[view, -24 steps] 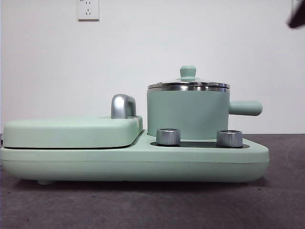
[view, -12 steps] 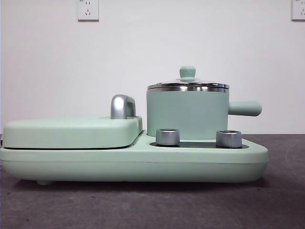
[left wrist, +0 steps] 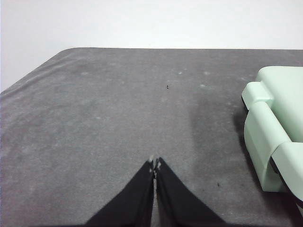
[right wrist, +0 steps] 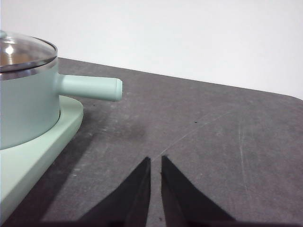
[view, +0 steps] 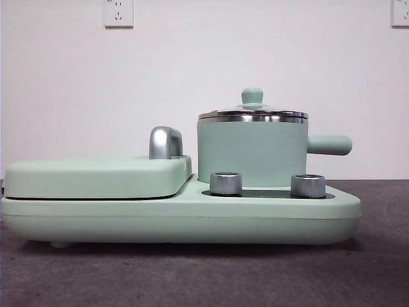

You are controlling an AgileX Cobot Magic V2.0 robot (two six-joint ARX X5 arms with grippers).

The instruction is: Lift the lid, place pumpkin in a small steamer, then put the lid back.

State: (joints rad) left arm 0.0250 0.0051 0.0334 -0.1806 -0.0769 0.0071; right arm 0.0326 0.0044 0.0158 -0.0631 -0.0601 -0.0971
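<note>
Both grippers, left [left wrist: 155, 164] and right [right wrist: 155, 160], clenched empty over bare table; lid [right wrist: 21, 52] sits on steamer [right wrist: 26, 106] beside right's tips, pumpkin unseen—grab knob [view: 252, 96] squarely.

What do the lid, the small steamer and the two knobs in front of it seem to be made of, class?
The lid looks like clear glass in a shiny steel rim, since reflections show through it. The small steamer appears to be matte mint-green coated metal or plastic; which one cannot be told. The two knobs look like brushed metal, grey and softly gleaming.
</note>
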